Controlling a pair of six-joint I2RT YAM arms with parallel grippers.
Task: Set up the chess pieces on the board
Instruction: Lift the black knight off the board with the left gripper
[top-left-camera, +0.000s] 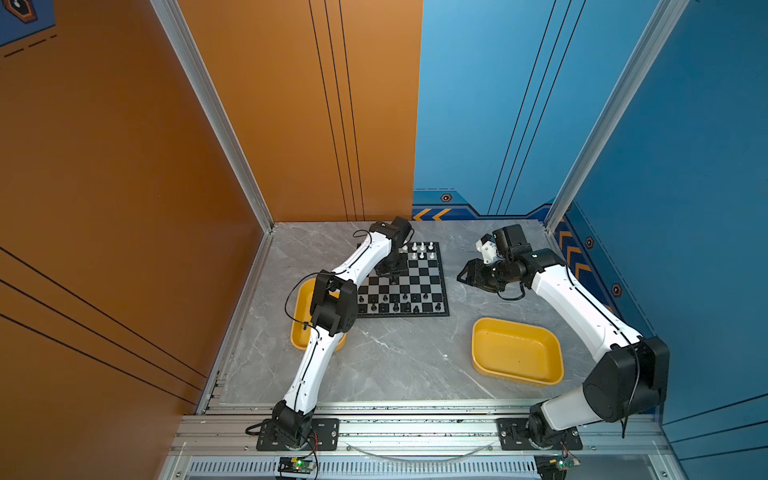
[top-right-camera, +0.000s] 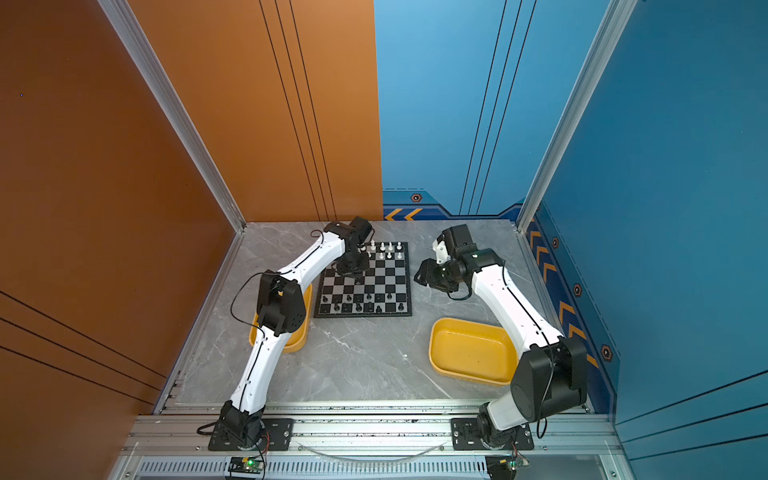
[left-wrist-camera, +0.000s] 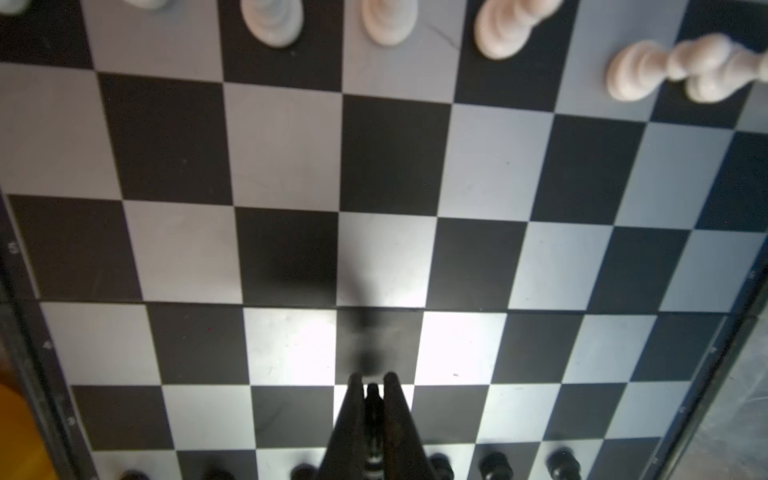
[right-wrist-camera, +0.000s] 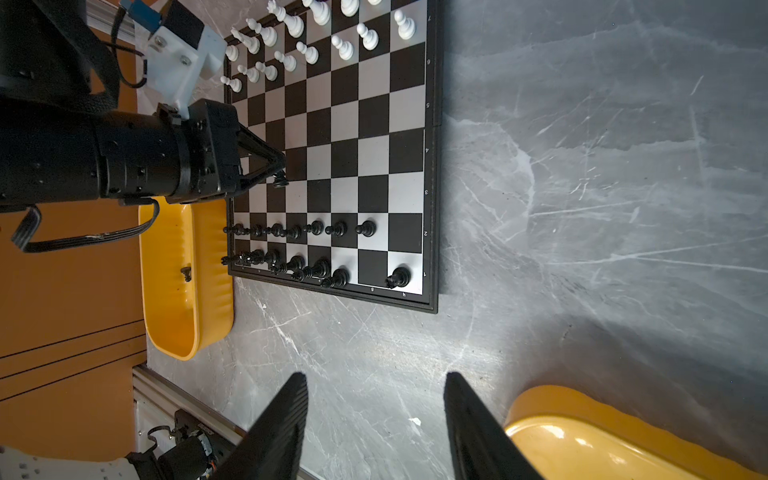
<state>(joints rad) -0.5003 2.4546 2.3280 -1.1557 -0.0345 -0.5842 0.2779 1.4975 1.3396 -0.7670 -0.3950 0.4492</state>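
Observation:
The board (top-left-camera: 419, 276) (top-right-camera: 384, 278) lies at the back middle of the table. White chess pieces (top-left-camera: 422, 250) (right-wrist-camera: 308, 52) fill its far rows. Black chess pieces (top-left-camera: 395, 306) (right-wrist-camera: 336, 229) stand in its two near rows. My left gripper (left-wrist-camera: 372, 377) (right-wrist-camera: 279, 176) hangs over the board's left half, shut on a black chess piece (left-wrist-camera: 372, 397) held just above the squares. My right gripper (right-wrist-camera: 374, 384) (top-left-camera: 462, 277) hovers open and empty over the bare table to the right of the board.
A yellow tray (top-left-camera: 298, 334) (right-wrist-camera: 183, 316) sits left of the board under the left arm, with one black piece (right-wrist-camera: 186, 273) in it. Another yellow tray (top-left-camera: 515, 351) (right-wrist-camera: 582, 436) lies at the front right.

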